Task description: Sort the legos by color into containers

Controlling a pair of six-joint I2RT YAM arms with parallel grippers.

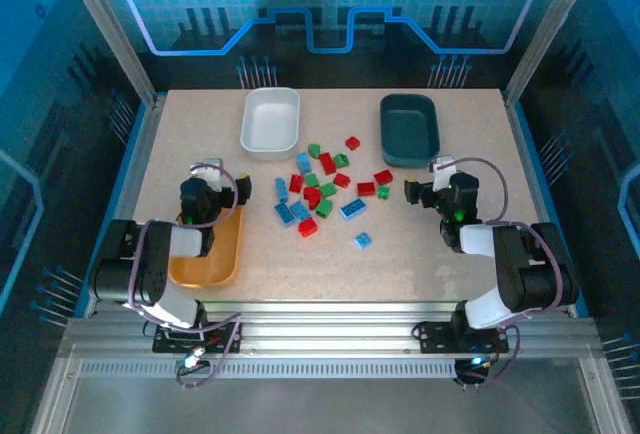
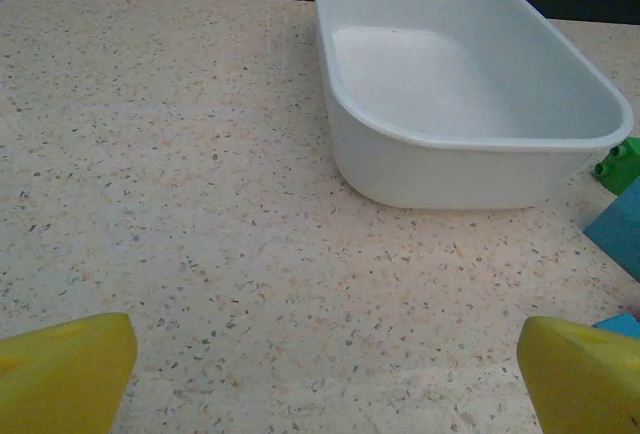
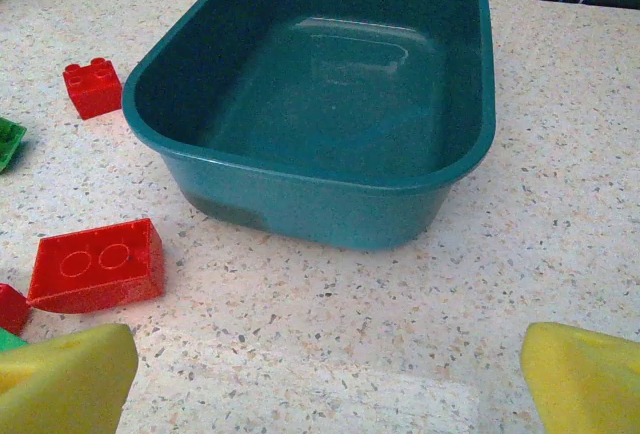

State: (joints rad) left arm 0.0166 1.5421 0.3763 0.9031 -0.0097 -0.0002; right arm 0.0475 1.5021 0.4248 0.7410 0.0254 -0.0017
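We judged sorting not yet begun: the legos lay loose on the worktop between the left gripper and right gripper, both spread wide and empty. Wrist views showed the white tray and teal tray bare just ahead; overhead, the orange-yellow tray sat beneath the left arm.

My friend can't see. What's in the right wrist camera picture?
An empty dark teal tray sits on a speckled table. A small red lego and a bigger red lego lie left of it. The right tool shows yellow fingertips wide apart at the bottom corners.
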